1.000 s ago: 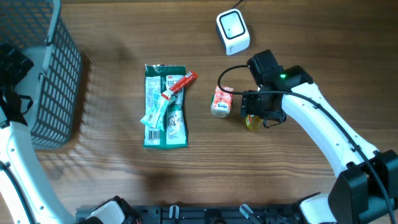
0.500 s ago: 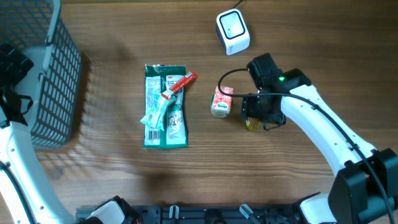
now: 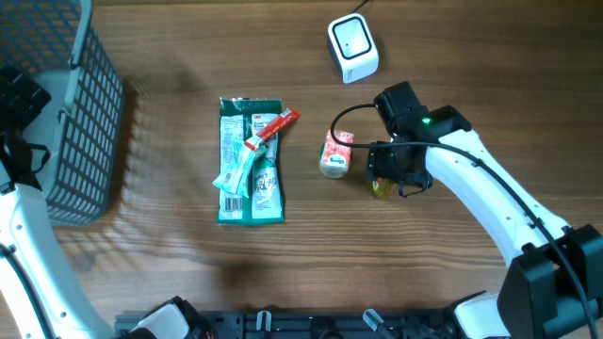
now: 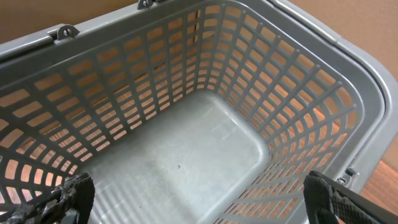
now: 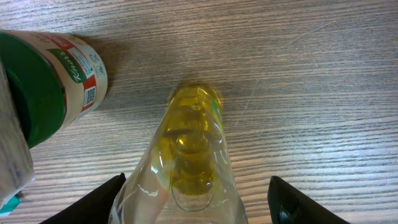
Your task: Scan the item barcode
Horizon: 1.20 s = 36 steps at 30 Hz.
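1. At the right gripper [image 5: 196, 194]: jaws wide, a finger [image 5: 102, 200] on either side of the yellow bottle [image 5: 194, 146] — clear gap at one finger, no pinch visible.
2. Bottle on the wooden table [image 3: 452, 85], right of centre, directly under that gripper.
3. Just left of the bottle, not touching it: red-and-white tub [image 3: 335, 153], standing upright.
4. Farther back, toward the far edge: white scanner [image 3: 352, 47], well apart from the bottle.
5. Left of centre: green packets [image 3: 252, 179], a red stick pack [image 3: 275, 126] slanted across their far end.
6. At the left gripper [image 4: 202, 196]: jaws spread fully, holding nothing — poised over the grey basket [image 4: 180, 155] at the left edge.
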Each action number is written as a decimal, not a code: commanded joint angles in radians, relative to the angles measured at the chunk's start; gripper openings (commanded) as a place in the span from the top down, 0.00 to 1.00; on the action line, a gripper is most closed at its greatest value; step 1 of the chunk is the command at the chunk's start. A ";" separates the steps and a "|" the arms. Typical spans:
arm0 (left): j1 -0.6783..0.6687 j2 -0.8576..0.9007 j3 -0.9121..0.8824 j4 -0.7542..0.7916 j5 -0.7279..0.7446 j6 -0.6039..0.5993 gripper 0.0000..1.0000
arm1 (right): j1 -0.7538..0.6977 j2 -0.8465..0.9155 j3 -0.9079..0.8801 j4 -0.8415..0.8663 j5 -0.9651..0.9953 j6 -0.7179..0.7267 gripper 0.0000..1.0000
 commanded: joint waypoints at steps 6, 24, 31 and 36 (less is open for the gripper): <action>0.004 -0.002 0.006 0.003 0.005 0.019 0.00 | 0.005 0.008 0.029 -0.002 0.013 -0.014 0.28; 0.004 -0.002 0.006 0.003 0.005 0.019 0.00 | 0.005 0.011 0.023 -0.019 0.006 -0.026 0.33; 0.004 -0.002 0.006 0.003 0.005 0.019 0.00 | 0.005 0.011 0.022 0.007 0.005 -0.029 0.49; 0.004 -0.002 0.006 0.003 0.005 0.019 0.00 | -0.010 0.002 0.056 -0.013 0.005 -0.031 0.63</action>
